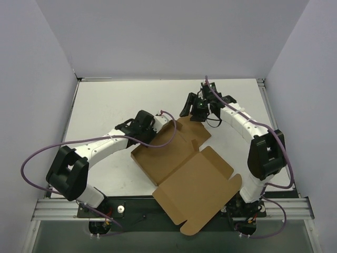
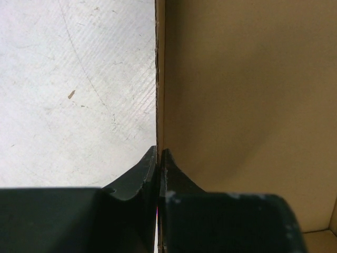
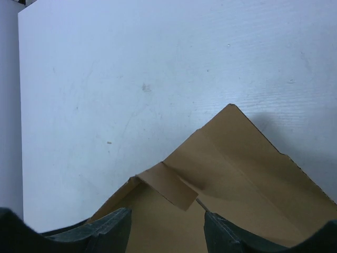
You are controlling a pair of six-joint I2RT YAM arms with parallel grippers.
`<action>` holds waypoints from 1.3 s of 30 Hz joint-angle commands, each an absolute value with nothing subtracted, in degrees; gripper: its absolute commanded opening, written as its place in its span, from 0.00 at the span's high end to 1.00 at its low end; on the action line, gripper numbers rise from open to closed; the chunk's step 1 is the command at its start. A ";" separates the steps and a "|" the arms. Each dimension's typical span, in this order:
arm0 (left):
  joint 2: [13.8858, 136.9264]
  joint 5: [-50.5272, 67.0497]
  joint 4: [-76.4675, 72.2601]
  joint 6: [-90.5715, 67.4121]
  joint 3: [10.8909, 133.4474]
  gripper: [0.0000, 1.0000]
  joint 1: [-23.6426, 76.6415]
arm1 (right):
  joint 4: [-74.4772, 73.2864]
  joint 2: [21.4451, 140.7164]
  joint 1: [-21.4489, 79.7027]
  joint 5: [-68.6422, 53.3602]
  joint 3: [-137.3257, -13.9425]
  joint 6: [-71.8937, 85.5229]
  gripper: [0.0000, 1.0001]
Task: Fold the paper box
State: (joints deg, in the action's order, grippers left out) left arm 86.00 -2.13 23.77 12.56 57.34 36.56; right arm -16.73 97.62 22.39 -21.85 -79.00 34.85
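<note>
The paper box [image 1: 181, 163] is lying half-formed on the near middle of the desk [image 1: 110, 105], turned at an angle. Its big lid panel is spreading flat toward the arm bases and reaching over the metal rail [image 1: 58, 209] at the near edge. It is showing plain brown corrugated cardboard on every face, with rounded tabs on the lid's outer corners and a shallow tray part behind the lid. In the left wrist view one wall of the paper box [image 2: 247, 105] is standing upright and running straight away from the camera, its cut edge slightly ragged.

The left end effector [image 1: 156, 128] is pinching that upright wall on the tray's far left side. Up close, the left end effector [image 2: 159, 158] is pressing its fingers [image 2: 139, 176] nearly together, with only the cardboard's thickness between them.

The right end effector [image 1: 194, 112] is hanging over the far corner of the sheet. In its own camera, the right end effector [image 3: 164, 232] is standing with its jaws wide apart and gripping nothing. Below it, a pointed corner of the paper box [image 3: 237, 168] is lying with a small flap [image 3: 171, 184] folded across it.

The desk [image 3: 131, 79] is looking white and faintly scuffed, with a few small specks. Pale grey walls [image 1: 158, 31] are enclosing it on three sides, and purple cables [image 1: 29, 161] are looping from the arms.
</note>
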 commanded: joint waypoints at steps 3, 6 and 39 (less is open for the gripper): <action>88.86 -0.18 22.24 11.34 58.71 0.93 36.30 | -10.55 101.33 23.29 -15.38 -79.72 38.06 0.50; 89.03 0.00 22.33 11.16 58.97 0.94 36.30 | -10.11 103.17 23.55 -15.29 -79.89 37.36 0.55; 91.93 -1.67 23.73 10.64 59.85 0.95 36.30 | -10.55 109.26 31.02 -19.52 -80.77 36.21 0.63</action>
